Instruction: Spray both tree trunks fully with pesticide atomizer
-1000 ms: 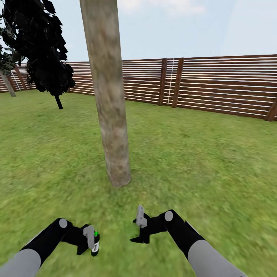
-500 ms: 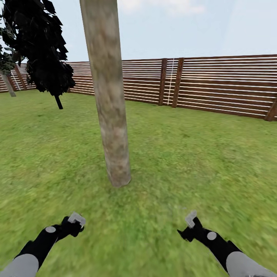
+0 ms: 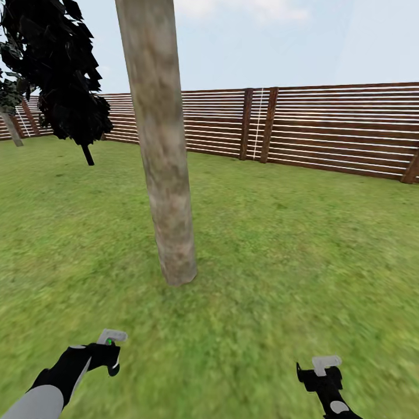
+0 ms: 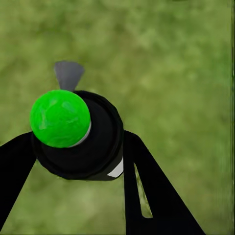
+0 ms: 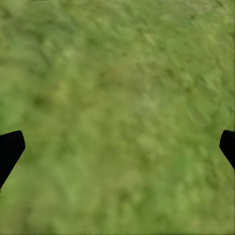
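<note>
- Black and round, the bottle (image 4: 85, 142) sits gripped between the two dark fingers of the left claw (image 4: 78, 147); its top shows bright green, with a small grey nozzle sticking out beyond it and a sliver of white label at its side.
- Seen from the head camera, that left claw (image 3: 109, 349) is low at the near left, just above the grass, with a speck of green visible at its tip.
- Grey-beige and mottled, the tree trunk (image 3: 163, 151) rises from the lawn left of centre, bare of branches and leaning slightly; it stands well apart from both claws, farther off.
- A black-leaved tree (image 3: 55, 70) stands at the far left near the fence.
- Blurry green grass (image 3: 291, 250) covers the ground throughout.
- A reddish-brown slatted fence (image 3: 326, 128) runs along the far side under pale blue sky.
- At the near right, the right claw (image 3: 323, 372) is spread wide and holds nothing; its dark fingertips (image 5: 10, 149) sit at opposite edges of the wrist view over bare grass.
</note>
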{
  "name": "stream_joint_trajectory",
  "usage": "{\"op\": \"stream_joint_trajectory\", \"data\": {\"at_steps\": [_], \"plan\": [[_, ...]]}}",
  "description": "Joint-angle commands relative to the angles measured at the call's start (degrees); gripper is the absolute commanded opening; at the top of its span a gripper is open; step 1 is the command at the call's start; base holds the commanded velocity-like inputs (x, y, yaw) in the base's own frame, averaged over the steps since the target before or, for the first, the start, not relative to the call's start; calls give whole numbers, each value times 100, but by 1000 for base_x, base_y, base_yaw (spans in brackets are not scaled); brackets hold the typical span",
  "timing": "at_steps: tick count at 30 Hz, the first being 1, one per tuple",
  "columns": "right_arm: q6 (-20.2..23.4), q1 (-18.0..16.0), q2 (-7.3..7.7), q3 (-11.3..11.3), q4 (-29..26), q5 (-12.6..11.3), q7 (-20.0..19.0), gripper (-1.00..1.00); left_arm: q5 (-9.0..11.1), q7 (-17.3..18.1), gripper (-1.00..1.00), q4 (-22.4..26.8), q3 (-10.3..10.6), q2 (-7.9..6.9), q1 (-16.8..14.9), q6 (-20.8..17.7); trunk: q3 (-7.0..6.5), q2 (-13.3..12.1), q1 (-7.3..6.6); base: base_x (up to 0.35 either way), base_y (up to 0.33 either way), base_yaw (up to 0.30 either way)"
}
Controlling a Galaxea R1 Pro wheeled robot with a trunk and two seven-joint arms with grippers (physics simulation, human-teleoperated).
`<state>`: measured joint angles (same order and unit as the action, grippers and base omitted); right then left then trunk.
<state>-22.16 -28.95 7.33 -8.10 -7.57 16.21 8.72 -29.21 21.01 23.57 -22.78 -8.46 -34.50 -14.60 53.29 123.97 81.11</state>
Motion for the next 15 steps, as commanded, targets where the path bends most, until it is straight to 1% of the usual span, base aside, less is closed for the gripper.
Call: {"op": "stream_joint_trajectory", "data": {"at_steps": [1, 2, 4, 5, 7, 8, 12, 15], "plan": [[-19, 1, -67, -42, 5, 47, 15, 100, -37, 47, -100, 9, -50, 14, -4, -34, 5, 2, 2, 275, -156, 0], [-22, 3, -138, -42, 1, 43, 16, 100, -39, 45, -100, 13, -58, 27, -4, -41, 5, 2, 2, 278, -165, 0], [-24, 8, -175, -42, 1, 41, 16, 100, -36, 44, -100, 47, -63, 55, -4, -115, 5, 2, 2, 264, -196, 0], [-21, 9, -186, -42, 1, 44, 16, 100, -31, 44, -100, 75, -60, 71, -6, -245, 5, 2, 2, 214, -250, 0], [-18, 14, -187, -42, 10, 52, 16, 100, -26, 49, -100, 176, -59, 110, -10, -458, 5, 2, 2, 191, -273, 0], [-17, 26, -184, -42, 22, 54, 17, 100, -23, 50, -100, 233, -62, 119, -11, -502, 5, 2, 2, 178, -285, 0], [-21, 97, -173, -42, 104, 50, 26, 100, 29, 52, -100, 462, -67, 163, -11, -588, 5, 2, 2, 172, -291, 0], [-22, 106, -181, -42, 116, 49, 32, 100, 43, 53, -100, 517, -74, 175, -8, -602, 5, 2, 2, 169, -294, 0]]}}
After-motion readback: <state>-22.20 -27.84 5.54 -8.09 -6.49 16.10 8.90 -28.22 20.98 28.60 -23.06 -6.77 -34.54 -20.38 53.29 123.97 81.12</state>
